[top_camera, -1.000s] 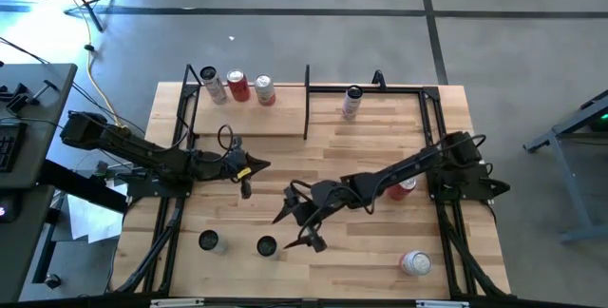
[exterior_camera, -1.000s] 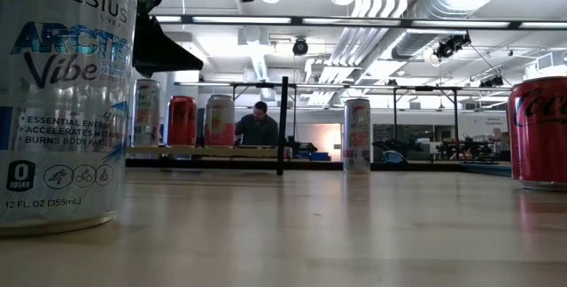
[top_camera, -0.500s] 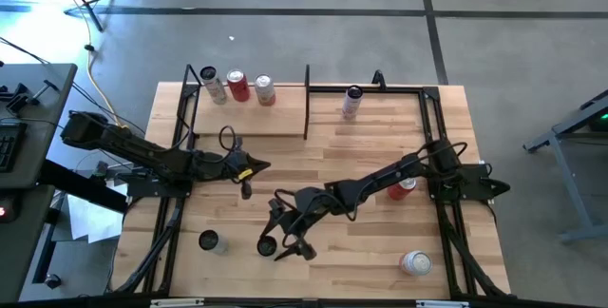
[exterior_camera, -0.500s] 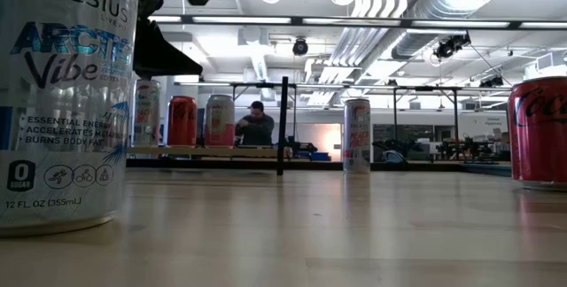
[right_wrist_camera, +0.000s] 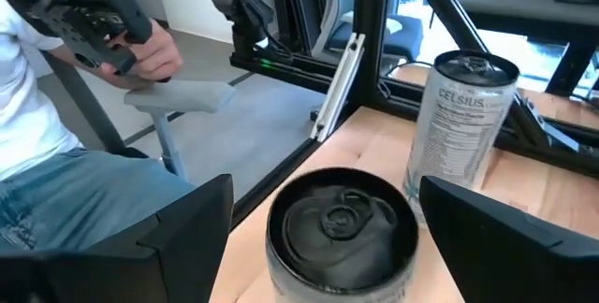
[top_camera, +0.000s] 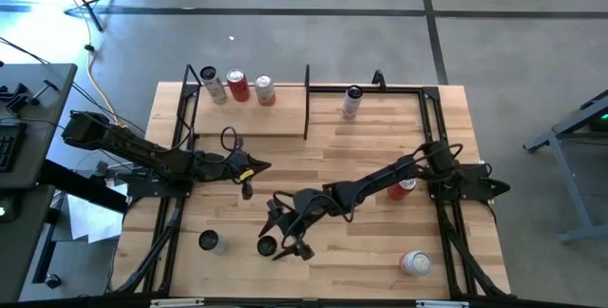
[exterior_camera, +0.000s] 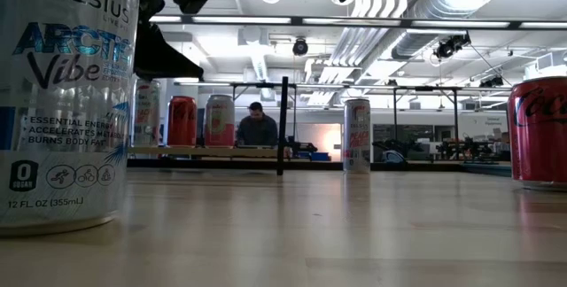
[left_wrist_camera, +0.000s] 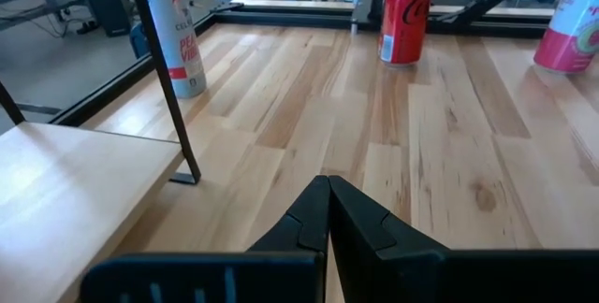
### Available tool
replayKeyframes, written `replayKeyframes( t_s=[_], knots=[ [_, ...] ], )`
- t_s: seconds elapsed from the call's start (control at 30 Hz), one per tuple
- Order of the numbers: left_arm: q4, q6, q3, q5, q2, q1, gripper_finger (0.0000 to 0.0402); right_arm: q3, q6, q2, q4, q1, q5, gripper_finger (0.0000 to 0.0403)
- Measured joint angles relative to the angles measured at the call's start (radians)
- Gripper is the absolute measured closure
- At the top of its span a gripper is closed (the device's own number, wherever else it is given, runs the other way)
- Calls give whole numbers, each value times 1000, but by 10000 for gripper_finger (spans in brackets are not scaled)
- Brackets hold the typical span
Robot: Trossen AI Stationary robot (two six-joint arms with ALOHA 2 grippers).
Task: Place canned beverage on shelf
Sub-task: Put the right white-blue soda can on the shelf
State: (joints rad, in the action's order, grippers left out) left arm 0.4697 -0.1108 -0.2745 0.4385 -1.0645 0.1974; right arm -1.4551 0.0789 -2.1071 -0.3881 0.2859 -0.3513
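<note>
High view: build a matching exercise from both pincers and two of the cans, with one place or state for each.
1. left pincer
2. right pincer
3. red can
4. slim white can

A. on the tabletop, just right of the shelf
B. shut, above bare wood
C. open, dark-topped can between its fingers
D. partly under the right arm

Pairs: 1-B, 2-C, 3-D, 4-A

Black-topped can [top_camera: 267, 246] upright, front table; shelf [top_camera: 249, 115] back-left.
</note>
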Motion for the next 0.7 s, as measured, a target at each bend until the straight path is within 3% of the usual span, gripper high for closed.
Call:
replayKeyframes(
  t_s=[0.2,0.7],
  knots=[
    [0,0,0,0,0,0,401,0,-15,-37,-47,-1,-47,76],
    [0,-1,0,0,0,0,401,1,-52,-70,-105,-2,-49,94]
  ],
)
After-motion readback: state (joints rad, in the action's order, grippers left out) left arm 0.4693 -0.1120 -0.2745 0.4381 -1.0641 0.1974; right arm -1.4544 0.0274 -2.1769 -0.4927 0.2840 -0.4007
